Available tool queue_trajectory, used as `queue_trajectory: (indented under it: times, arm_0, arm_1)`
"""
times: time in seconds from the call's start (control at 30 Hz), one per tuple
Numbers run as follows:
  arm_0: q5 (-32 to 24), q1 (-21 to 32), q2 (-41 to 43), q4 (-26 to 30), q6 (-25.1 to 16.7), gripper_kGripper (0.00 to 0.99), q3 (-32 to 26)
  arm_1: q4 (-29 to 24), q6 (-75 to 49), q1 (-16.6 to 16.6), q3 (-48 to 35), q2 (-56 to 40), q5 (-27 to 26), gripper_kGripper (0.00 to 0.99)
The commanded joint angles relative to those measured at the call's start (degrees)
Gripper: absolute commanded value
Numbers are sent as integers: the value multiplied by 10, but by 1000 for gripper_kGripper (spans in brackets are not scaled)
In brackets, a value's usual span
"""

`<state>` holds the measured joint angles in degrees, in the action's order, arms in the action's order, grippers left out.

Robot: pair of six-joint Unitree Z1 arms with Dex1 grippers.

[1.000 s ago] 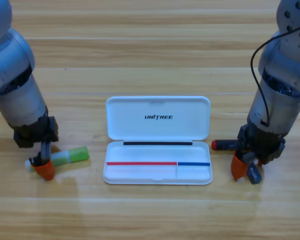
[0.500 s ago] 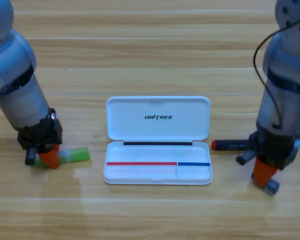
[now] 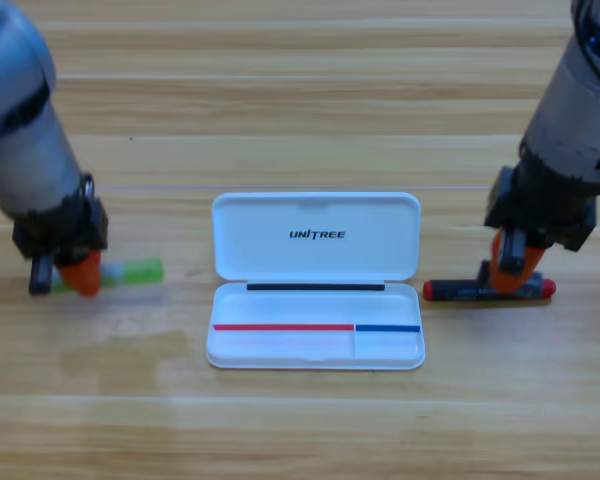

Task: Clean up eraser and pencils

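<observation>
The red pencil [image 3: 460, 291] lies flat on the bench [image 3: 300, 110], just to the right of the white case [image 3: 316, 280], pointing left-right with its left tip close to the case's lower tray. The right gripper [image 3: 510, 268] stands over the pencil's right part, its orange jaws well above it; they are neither clamped on it nor touching it. The right arm rises from there toward the upper right corner.

Over on the left side, the pale-green pencil [image 3: 132, 271] is held up off the bench, well apart from the case, also pointing left-right. The left gripper [image 3: 75, 275] is at its left end, an orange jaw covering that end, and the green stick juts out to the right of it. Those jaws are closed on it. The left arm fills the upper left corner.

The case sits open in the middle of the bench, lid laid back with the UNITREE name on it. I cannot make out the eraser anywhere.
</observation>
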<state>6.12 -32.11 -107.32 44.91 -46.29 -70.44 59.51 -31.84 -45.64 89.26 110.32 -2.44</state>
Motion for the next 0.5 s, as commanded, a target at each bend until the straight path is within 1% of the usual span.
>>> queue_trajectory:
  times: [0.03,0.27,0.5]
  arm_0:
    - [9,-47,15,44,23,0,-36]
    - [-1,-86,26,65,37,0,-46]
    - [-5,-103,26,76,47,0,-51]
  arm_1:
    - [12,-57,-45,26,41,-34,0]
    - [20,-82,-69,91,106,-23,0]
    - [58,-101,-79,170,183,-5,0]
